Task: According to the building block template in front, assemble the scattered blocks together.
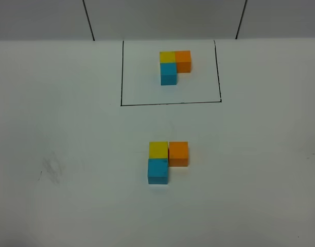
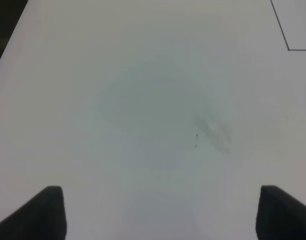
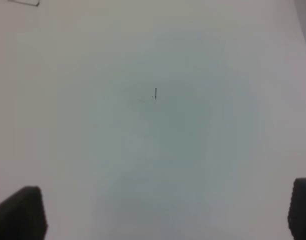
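Scattered blocks (image 1: 167, 160) touching in an L, left end effector (image 2: 160, 210) and right end effector (image 3: 168, 210) both spread apart

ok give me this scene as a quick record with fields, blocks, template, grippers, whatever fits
template: yellow, orange and blue cubes in an L inside the black drawn rectangle
loose yellow block, touching the blue one nearer the camera
loose blue block
loose orange block, right of yellow, a thin gap seems to remain
layout match: same L arrangement as the template
left gripper: jaws wide apart, empty, over bare table
right gripper: jaws wide apart, empty
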Available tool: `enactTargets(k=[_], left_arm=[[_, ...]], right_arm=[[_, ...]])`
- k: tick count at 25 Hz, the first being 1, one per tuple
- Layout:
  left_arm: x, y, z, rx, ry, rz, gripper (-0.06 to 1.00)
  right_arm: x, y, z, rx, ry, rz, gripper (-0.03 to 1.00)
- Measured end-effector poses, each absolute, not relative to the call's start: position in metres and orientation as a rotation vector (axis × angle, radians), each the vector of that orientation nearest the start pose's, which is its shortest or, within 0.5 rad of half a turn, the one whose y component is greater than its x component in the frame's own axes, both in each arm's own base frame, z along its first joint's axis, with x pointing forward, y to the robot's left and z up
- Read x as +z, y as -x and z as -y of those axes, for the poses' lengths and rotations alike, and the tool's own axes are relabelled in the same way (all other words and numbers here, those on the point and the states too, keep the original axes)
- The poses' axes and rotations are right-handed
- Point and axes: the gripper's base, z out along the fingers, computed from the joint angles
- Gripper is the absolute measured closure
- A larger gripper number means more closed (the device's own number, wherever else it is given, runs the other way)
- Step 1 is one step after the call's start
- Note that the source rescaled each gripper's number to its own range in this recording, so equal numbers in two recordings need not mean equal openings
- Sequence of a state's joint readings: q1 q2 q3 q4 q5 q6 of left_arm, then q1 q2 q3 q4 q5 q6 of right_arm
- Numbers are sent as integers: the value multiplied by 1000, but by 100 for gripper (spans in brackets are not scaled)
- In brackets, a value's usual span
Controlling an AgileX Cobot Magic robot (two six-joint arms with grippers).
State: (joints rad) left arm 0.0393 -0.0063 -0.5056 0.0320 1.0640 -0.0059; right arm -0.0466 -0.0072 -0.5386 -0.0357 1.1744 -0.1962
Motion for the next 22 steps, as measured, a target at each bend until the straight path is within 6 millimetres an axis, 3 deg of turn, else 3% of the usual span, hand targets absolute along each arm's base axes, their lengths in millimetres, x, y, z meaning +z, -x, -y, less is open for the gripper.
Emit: enactTargets(k=[4, 11, 22], left_arm=[[279, 7, -2, 59, 48, -2035, 31], [279, 7, -2, 59, 48, -2035, 31], [279, 7, -2, 59, 48, -2035, 31]], right_arm=[[279, 15, 6, -213, 101, -2101, 3], [277, 8, 8, -157, -55, -2053, 20], [277, 8, 8, -150, -64, -2045, 44]])
